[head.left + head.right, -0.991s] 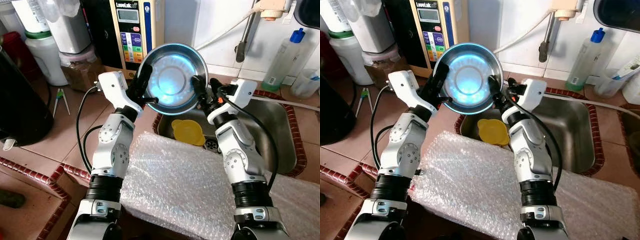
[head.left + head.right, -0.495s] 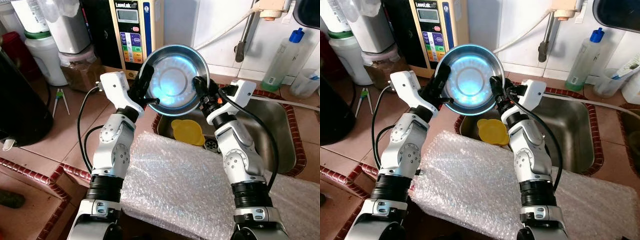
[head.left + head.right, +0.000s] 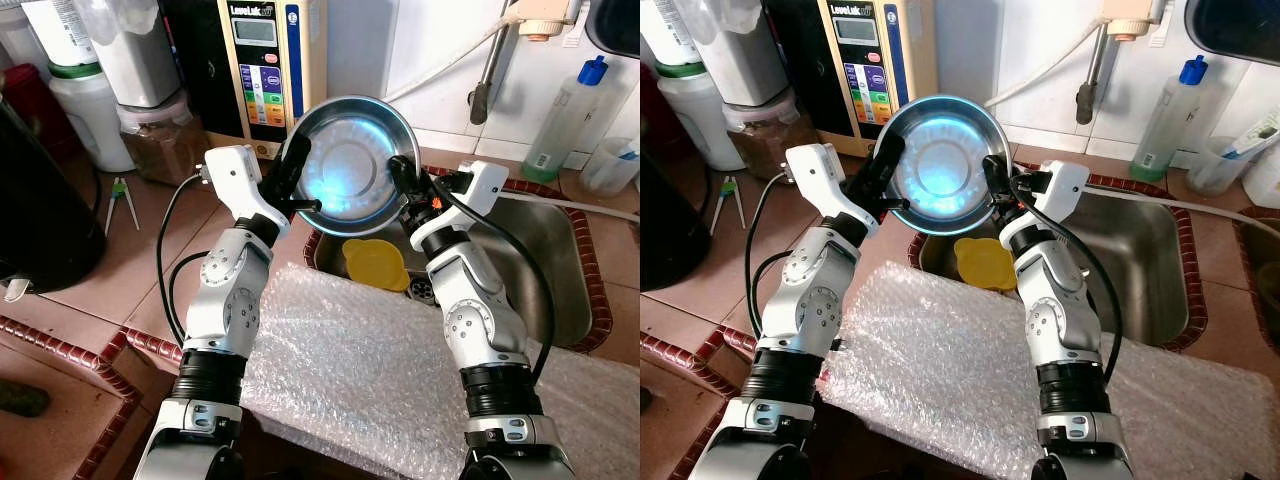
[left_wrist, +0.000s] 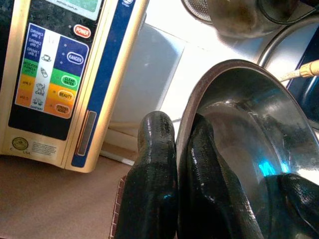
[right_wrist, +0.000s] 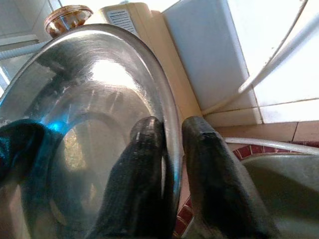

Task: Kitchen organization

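Terracotta-tiled counter [image 3: 120, 260] runs across the frame's left, with the steel sink [image 3: 545, 250] at right. Your left gripper [image 3: 290, 180] and right gripper [image 3: 402, 187] each pinch opposite rims of the round stainless steel bowl [image 3: 350, 165], which you hold tilted at upper centre, above the yellow plastic lid [image 3: 375, 263] in the sink.
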